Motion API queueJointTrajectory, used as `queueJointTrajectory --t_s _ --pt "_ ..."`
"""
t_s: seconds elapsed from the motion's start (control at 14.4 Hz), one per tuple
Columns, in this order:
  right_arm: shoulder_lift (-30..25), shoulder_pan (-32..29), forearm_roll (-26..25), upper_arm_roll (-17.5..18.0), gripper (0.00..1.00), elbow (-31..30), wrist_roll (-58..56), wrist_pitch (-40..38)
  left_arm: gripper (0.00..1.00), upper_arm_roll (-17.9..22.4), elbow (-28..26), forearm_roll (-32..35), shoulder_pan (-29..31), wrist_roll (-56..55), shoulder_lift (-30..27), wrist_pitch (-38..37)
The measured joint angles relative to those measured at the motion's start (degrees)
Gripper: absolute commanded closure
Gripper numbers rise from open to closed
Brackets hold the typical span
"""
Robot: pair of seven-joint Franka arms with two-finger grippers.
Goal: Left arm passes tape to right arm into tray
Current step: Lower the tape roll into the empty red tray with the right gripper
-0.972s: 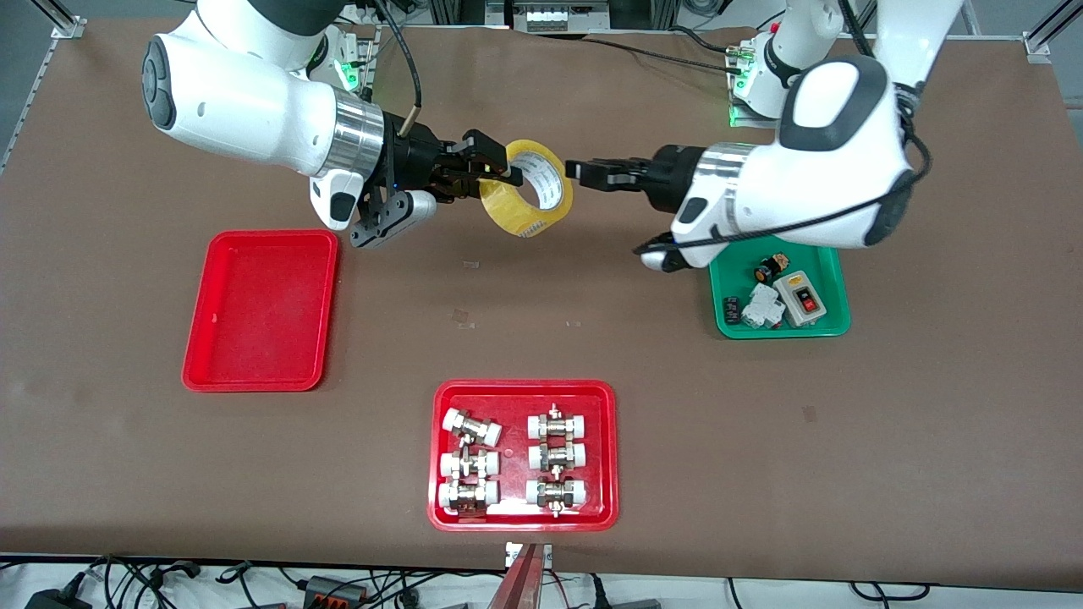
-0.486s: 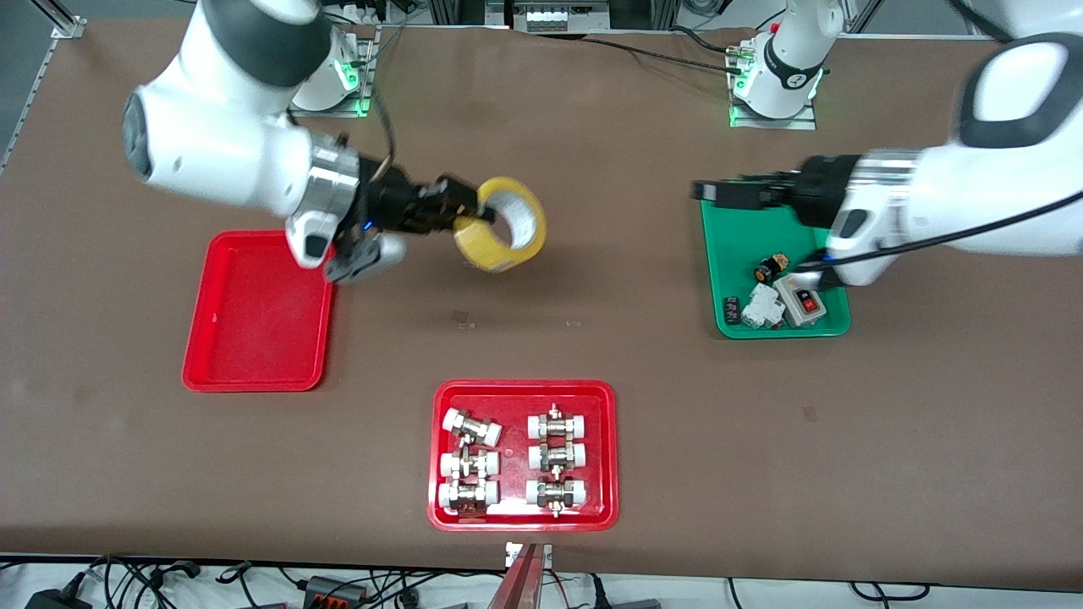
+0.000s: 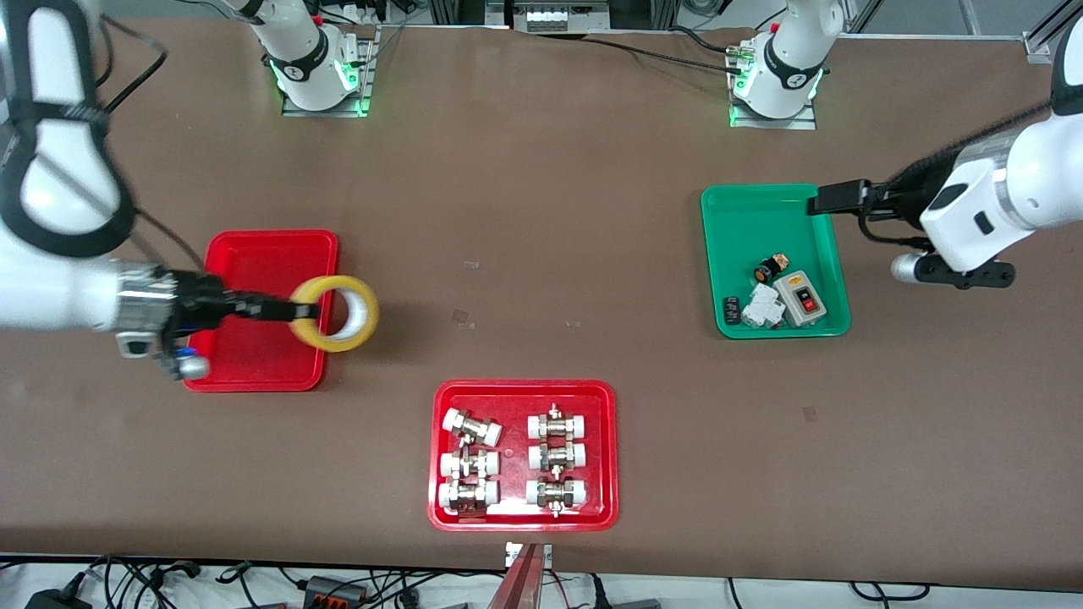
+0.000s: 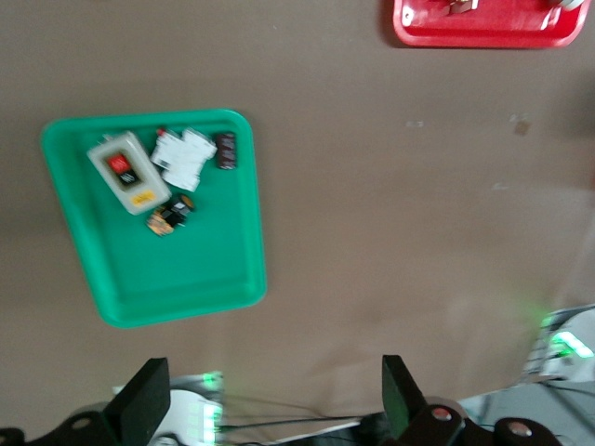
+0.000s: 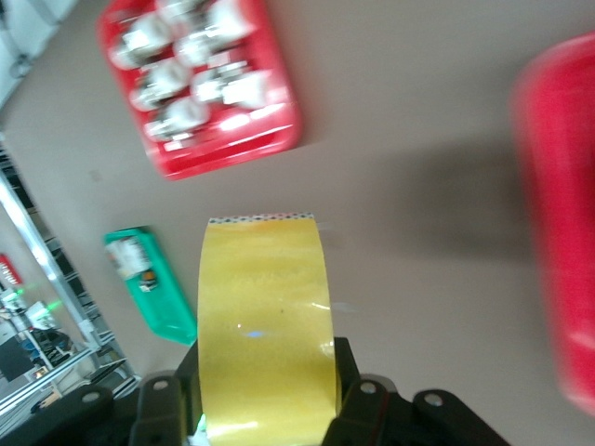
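**Tape in the right arm's grip, at the tray's edge**

The right gripper [image 3: 292, 310] is clamped on the tape [image 3: 337, 314], one finger on each flat side, and the roll hangs roughly flat in the air. It sits over the rim of the plain red tray [image 3: 262, 254], at the side toward the table's middle, so not yet properly above the tray floor. In the right wrist view the yellow band [image 5: 265, 325] fills the space between the fingers.

The left gripper [image 3: 833, 199] is over the green tray's [image 3: 753, 211] edge, fingers spread and empty; that arm is still moving away.

I'd say the handover is done and placing is under way. Next call: carry the roll inward over the tray floor, lower it, then let go.
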Motion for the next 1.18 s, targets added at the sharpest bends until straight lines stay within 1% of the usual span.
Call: queueJointTrajectory --t_s 0.07,0.21,0.28,0.35,0.49,0.62,0.83,0.97,1.04,1.11,1.18 --pt "1.9 -3.1 -0.9 0.0 0.67 -0.1 -3.1 -1.0 0.00 0.0 0.0 2.6 0.1 3.5 -0.6 -0.7" --pt "5.1 -7.6 -1.4 0.0 0.67 -0.1 -8.6 -2.4 0.00 0.1 -0.4 5.7 -0.2 6.0 -2.4 -1.6" --pt "6.5 -9.2 -1.8 0.0 0.67 -0.1 -11.3 -2.8 0.00 0.7 -1.1 6.5 -0.8 6.3 -3.7 -1.6" --pt "7.9 -10.3 -2.5 0.0 0.67 -0.1 -13.7 -3.1 0.00 2.4 -2.5 6.9 -2.0 6.6 -5.4 -1.3" --pt "10.3 -11.7 -3.1 0.1 0.67 -0.2 -16.8 -3.3 0.00 7.2 -7.6 7.1 -5.2 7.8 -9.3 1.1" --pt "12.3 -12.3 -3.2 0.1 0.67 -0.2 -19.7 -3.3 0.00 10.4 -13.7 7.1 -7.4 8.9 -13.3 4.8" --pt "14.2 -13.7 -3.2 0.1 0.64 -0.3 -24.0 -3.3 0.00 12.9 -22.6 7.1 -8.2 11.3 -18.7 11.6" --pt "15.2 -14.7 -3.3 0.1 0.61 -0.3 -25.3 -3.3 0.00 14.3 -25.7 7.1 -8.2 14.0 -20.4 14.4" --pt "15.7 -14.9 -3.4 0.1 0.56 -0.4 -25.6 -3.3 0.00 15.0 -26.2 7.1 -8.1 14.5 -20.7 15.4" --pt "16.1 -15.0 -3.6 0.1 0.31 -0.5 -25.7 -3.3 0.00 15.6 -26.4 7.1 -8.1 14.5 -20.7 15.9" --pt "16.5 -15.0 -3.7 0.1 0.00 -0.8 -25.8 -3.3 0.00 16.1 -26.4 7.1 -8.1 14.5 -20.7 16.4"
